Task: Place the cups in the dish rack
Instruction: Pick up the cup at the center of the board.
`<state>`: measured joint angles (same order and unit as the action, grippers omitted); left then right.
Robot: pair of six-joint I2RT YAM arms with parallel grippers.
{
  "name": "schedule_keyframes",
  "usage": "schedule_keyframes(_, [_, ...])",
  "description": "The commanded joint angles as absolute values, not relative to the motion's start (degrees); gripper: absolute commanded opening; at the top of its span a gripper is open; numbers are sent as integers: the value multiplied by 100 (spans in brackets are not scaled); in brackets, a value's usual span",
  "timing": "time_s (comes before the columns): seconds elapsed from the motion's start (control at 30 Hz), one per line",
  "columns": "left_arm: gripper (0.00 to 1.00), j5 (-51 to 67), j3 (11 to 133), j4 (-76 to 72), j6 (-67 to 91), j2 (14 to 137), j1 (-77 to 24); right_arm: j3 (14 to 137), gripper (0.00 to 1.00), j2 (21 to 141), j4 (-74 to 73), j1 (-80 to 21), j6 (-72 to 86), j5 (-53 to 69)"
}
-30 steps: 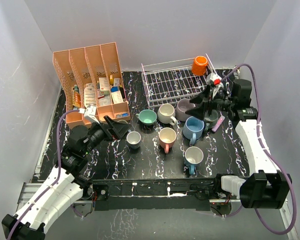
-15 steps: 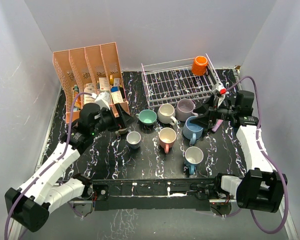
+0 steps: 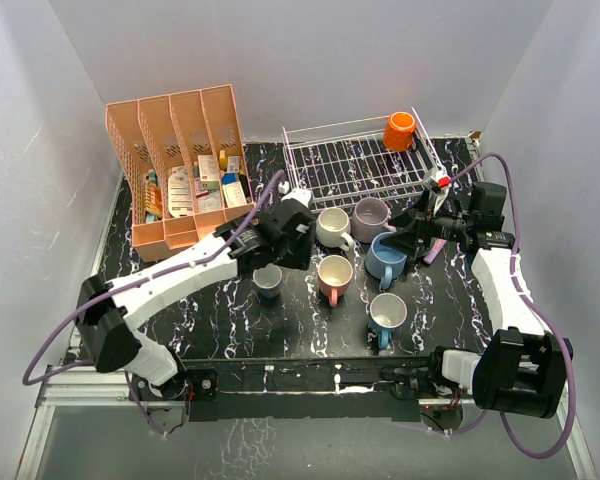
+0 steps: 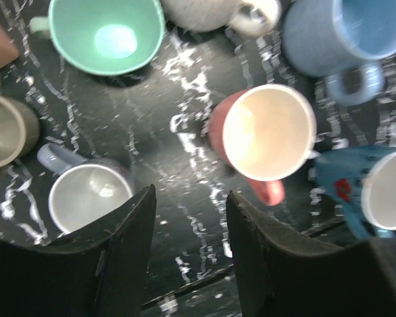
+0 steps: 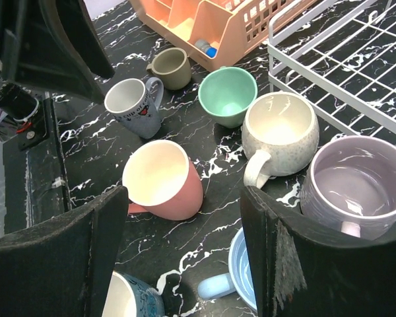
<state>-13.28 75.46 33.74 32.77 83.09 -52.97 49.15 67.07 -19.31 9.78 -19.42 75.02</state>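
Several cups stand on the black marble table: cream (image 3: 332,226), lilac (image 3: 370,213), light blue (image 3: 387,257), pink (image 3: 334,273), a grey mug (image 3: 268,281) and a dark teal cup (image 3: 387,313). An orange cup (image 3: 399,131) sits in the far right corner of the white wire dish rack (image 3: 350,165). My left gripper (image 3: 292,250) hovers over the cups, covering the teal cup (image 4: 109,33) from above. Its jaws (image 4: 188,218) are open, with only tabletop between them. My right gripper (image 3: 402,238) is open above the light blue cup (image 5: 251,271), beside the lilac cup (image 5: 162,178).
A salmon-pink slotted organizer (image 3: 180,170) with small boxes stands at the back left. An olive cup (image 5: 171,66) sits near it. A small pink stick (image 3: 438,247) lies by the right arm. White walls close in three sides.
My left arm has swung from the near left out over the teal cup, and its jaws have narrowed. My right gripper dropped slightly toward the light blue cup, then held still.
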Motion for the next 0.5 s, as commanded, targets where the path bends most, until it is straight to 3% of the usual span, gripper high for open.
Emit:
schedule_keyframes(0.0, [44,-2306,7976,4760,3000,8569,-5543,4887,71,6609,-1685,1017,-2012,7324])
schedule_keyframes(0.23, [38,-2040,7311,4387,2898,8443,-5571,4886,71,6736,-1679,1020,-2004,7385])
schedule_keyframes(0.37, [26,-1931,7155,4468,2798,8657,-5565,4887,71,6868,-1678,1024,-2004,7355])
schedule_keyframes(0.47, [25,-1872,7135,4551,2707,8881,-5564,4887,71,6936,-1663,1020,-2004,7363])
